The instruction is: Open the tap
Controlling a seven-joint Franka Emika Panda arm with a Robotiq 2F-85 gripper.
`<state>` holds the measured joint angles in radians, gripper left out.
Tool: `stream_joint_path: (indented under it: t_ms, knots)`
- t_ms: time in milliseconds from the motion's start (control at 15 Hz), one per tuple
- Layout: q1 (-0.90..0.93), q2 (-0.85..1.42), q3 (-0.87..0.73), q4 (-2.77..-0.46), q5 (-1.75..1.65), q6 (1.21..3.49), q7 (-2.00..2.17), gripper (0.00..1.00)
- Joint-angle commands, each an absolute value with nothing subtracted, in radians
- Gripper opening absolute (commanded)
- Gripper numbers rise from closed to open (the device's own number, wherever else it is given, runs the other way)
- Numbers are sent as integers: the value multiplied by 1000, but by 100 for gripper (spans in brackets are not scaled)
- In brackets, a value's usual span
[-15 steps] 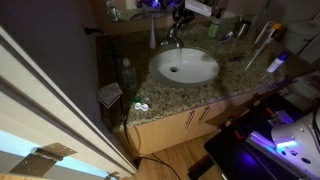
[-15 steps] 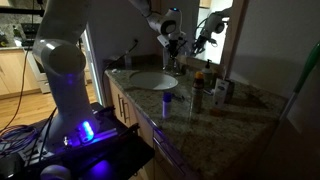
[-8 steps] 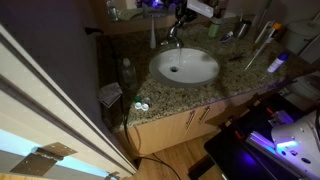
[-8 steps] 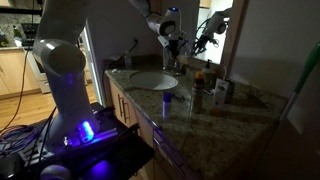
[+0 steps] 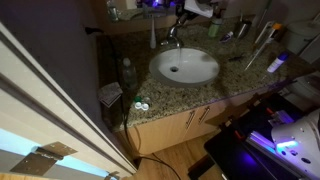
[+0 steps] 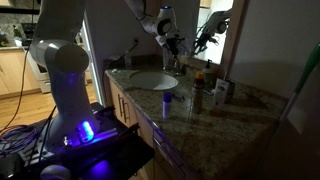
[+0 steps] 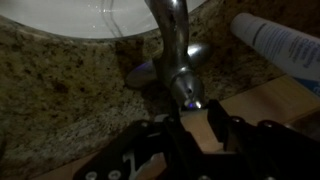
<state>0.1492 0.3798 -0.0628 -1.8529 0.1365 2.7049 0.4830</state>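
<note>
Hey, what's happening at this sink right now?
A robot arm is working on the tap at the back of the white basin, set in a granite counter. In the wrist view the gripper sits right at the tap's lever end, fingers either side of it. Whether they actually pinch it can't be told. No water is visibly running. A white bottle stands nearby.

White oval basin [image 5: 184,66] set in speckled granite countertop [image 5: 245,72]. Slim white bottle [image 7: 280,45] standing on countertop near backsplash. Wood cabinet [image 5: 180,128] below. Mirror [image 6: 218,30] behind counter.
</note>
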Motion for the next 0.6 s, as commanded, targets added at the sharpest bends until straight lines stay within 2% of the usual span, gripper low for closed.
stream_joint_path:
  t_ms: [0, 200, 267, 333, 400, 533]
  knots:
    - [164, 194, -163, -1979, 1, 2688, 566, 66]
    - [141, 44, -203, -2040, -171, 2649, 644, 89]
    - [88, -13, -119, -2071, -5, 2582, 473, 95]
    - [80, -52, -99, -2103, 72, 2575, 410, 99]
    - [71, 57, -121, -2000, -25, 2613, 517, 84]
    - [59, -24, -83, -2053, 53, 2575, 441, 98]
